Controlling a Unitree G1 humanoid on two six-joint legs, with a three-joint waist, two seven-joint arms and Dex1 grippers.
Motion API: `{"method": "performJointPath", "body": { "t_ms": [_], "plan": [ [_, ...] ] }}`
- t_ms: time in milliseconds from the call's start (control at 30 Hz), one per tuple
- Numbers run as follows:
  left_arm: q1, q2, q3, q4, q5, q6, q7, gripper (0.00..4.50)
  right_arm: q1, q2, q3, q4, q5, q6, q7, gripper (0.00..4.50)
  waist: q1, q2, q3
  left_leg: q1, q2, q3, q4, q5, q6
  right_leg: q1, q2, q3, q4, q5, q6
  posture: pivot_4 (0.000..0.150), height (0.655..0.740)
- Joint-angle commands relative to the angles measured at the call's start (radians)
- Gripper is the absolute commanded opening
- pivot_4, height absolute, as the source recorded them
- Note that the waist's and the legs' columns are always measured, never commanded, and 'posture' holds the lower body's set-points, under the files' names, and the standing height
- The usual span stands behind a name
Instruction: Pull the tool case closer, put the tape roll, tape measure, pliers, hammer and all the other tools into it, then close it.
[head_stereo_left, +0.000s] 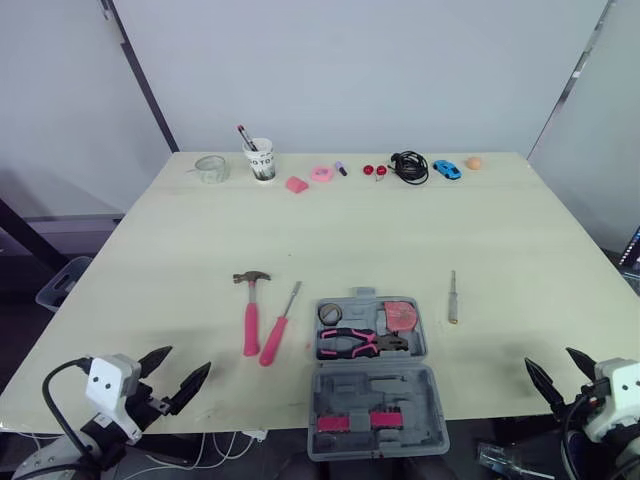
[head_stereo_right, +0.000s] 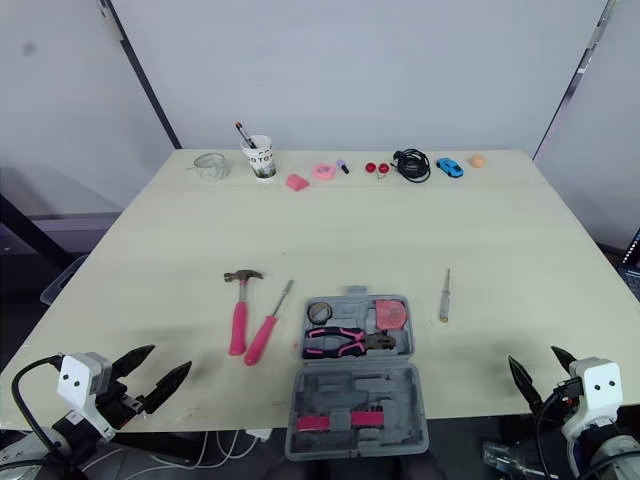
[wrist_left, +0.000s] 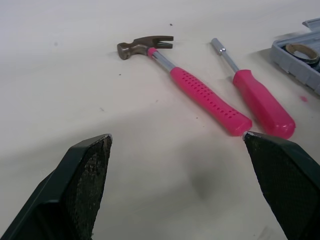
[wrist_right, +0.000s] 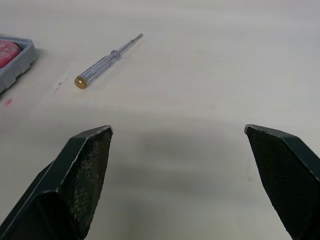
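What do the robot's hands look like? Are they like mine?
Not like yours! The left gripper and right gripper each have two black, pointed jaws with rough, grainy inner faces. Behind the jaws sits a white boxy block with small dark dots, and a black cable loops out from it.

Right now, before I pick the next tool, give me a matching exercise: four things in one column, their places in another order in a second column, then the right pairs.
Things:
1. hammer
2. pliers
3. clear-handled screwdriver
4. white cup

Places:
A. inside the tool case
B. at the far edge of the table
C. on the table, left of the tool case
D. on the table, right of the tool case

Pairs: 1-C; 2-A; 3-D; 4-B
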Motion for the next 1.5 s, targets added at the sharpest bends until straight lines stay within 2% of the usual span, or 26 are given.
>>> {"method": "performJointPath", "body": {
  "t_ms": [33, 433, 1067, 1333, 1500],
  "plan": [
    [0.002, 0.0, 0.018, -0.019, -0.005, -0.014, 0.008, 4.5, 0.009, 0.0, -0.027, -0.046, 0.02, -0.021, -0.015, 4.46, 0.0, 0.0, 0.0, 0.0, 0.0, 0.0, 0.0, 0.0, 0.0, 0.0, 0.0, 0.0, 0.0, 0.0, 0.0, 0.15, 0.74],
    [-0.031, 0.0, -0.008, -0.088, -0.01, 0.026, 0.027, 4.5, 0.0, -0.035, -0.009, -0.106, 0.032, 0.015, -0.002, 4.46, 0.001, 0.0, 0.0, -0.001, 0.0, 0.0, 0.0, 0.0, 0.0, 0.0, 0.0, -0.005, -0.001, 0.0, 0.0, 0.15, 0.74],
    [-0.058, -0.042, -0.105, -0.316, -0.001, 0.131, 0.132, 4.5, -0.151, -0.171, 0.139, -0.281, 0.142, 0.211, 0.147, 4.46, 0.005, -0.002, 0.001, -0.001, -0.002, 0.0, 0.0, 0.0, 0.001, 0.001, 0.004, -0.006, -0.001, 0.0, 0.0, 0.15, 0.74],
    [-0.062, 0.032, -0.198, -0.358, 0.038, 0.141, 0.052, 4.5, -0.183, -0.242, 0.247, -0.254, 0.089, 0.259, 0.22, 4.46, 0.007, -0.002, 0.001, -0.001, -0.003, -0.001, 0.0, 0.0, 0.001, 0.001, 0.006, -0.006, -0.001, 0.0, 0.0, 0.15, 0.74],
    [-0.117, 0.096, -0.287, -0.309, 0.092, 0.104, -0.049, 4.5, -0.249, -0.288, 0.329, -0.171, -0.015, 0.223, 0.258, 4.46, 0.008, -0.002, 0.002, -0.001, -0.003, 0.0, 0.001, 0.0, 0.001, 0.001, 0.006, -0.006, -0.001, 0.0, 0.0, 0.15, 0.74]
  ]
}}
